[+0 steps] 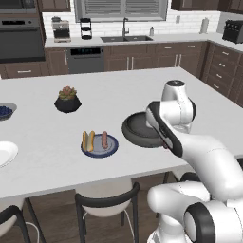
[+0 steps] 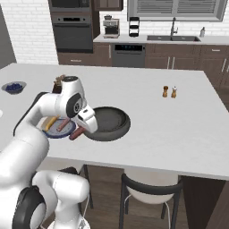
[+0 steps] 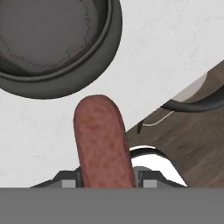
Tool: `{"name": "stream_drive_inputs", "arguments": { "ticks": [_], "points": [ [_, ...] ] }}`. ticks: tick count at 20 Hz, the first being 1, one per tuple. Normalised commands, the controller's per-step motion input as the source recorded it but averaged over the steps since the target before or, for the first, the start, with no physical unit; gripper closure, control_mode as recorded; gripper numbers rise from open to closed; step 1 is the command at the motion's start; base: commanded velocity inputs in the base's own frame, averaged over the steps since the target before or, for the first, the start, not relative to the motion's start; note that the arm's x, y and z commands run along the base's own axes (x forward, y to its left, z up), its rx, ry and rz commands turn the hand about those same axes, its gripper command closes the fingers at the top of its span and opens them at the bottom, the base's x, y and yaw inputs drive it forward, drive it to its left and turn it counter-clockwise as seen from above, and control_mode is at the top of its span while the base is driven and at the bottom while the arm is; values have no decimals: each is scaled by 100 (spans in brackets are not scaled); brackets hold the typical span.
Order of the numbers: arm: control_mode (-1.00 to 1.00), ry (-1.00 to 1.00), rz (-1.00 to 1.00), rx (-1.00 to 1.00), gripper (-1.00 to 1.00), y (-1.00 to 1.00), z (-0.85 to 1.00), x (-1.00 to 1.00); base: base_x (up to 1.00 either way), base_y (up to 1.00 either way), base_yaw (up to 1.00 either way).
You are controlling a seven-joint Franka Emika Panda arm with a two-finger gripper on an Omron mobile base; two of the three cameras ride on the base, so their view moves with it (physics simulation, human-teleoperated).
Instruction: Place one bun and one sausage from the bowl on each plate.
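The sausage (image 3: 103, 142) in the tool's (image 3: 105, 183) grip is showing a mottled reddish brown, and the tool's fingers (image 3: 68, 181) are looking dark grey. The bowl (image 2: 108, 124) is wearing a dark grey-black with a faintly lighter, blotchy inside. The counter (image 1: 142, 90) is showing plain white with a faint speckle. One plate (image 1: 100, 147) is appearing grey with a dark blue rim, carrying a tan bun (image 1: 88, 140) and a second reddish brown sausage (image 1: 104, 139); the other plate (image 1: 5, 153) is showing plain white. The faceted pot (image 1: 67, 103) is looking black under a green and pinkish succulent (image 1: 67, 91). The small bowl (image 2: 13, 87) is showing grey around dark blue berries (image 2: 14, 86).
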Motion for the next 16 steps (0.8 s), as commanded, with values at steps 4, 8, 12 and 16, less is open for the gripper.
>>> {"name": "stream_drive_inputs", "arguments": {
  "ticks": [4, 8, 12, 16],
  "points": [
    [-100, 0, 0, 0, 100, 0, 0, 0, 0, 0, 0],
    [-100, -3, 0, 0, 100, 22, 0, -2, 0, 0, 0],
    [100, 0, 0, 0, 100, 0, 0, 0, -15, 100, -4],
    [100, 0, 0, 0, 100, 0, 0, 0, -7, 100, -3]
  ]
}}
